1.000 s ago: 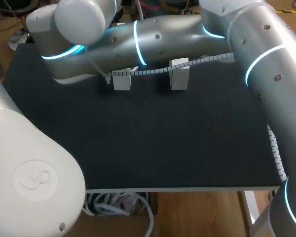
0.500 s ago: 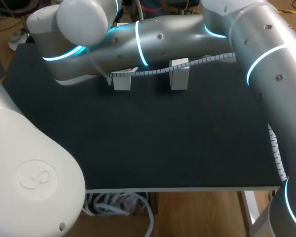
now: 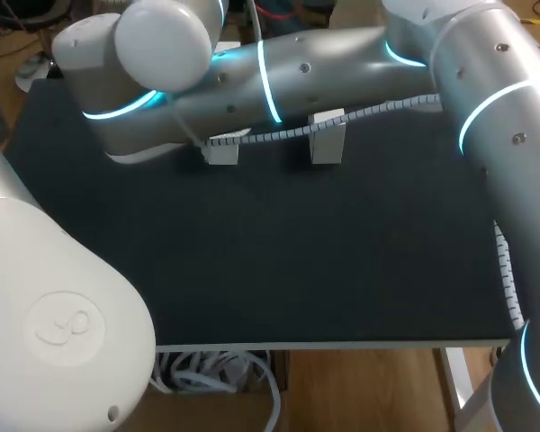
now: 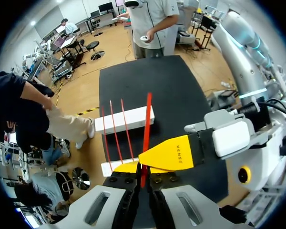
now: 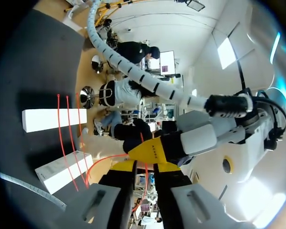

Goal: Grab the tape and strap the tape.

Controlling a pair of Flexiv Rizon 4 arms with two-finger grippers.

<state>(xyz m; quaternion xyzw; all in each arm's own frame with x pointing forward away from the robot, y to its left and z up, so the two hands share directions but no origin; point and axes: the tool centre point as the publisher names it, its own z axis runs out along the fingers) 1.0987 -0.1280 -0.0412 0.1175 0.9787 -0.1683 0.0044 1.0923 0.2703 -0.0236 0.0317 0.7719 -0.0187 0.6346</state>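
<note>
left gripper (image 4: 143, 170): fingers pressed together, pinching the tape (image 4: 146, 125) between the yellow tips. the tape is a thin, flat, bright red strip running straight ahead from the tips, over two white blocks (image 4: 125, 119) on the black table (image 4: 181, 95). three finer red strips (image 4: 115, 129) cross the same blocks beside it. right gripper (image 5: 145, 167): the tape passes down through it, curving off towards the blocks; grip state cannot be determined. the grippers' tips sit close together.

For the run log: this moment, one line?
left hand: shut on red tape | right hand: beside left hand | white blocks: two, on table
</note>
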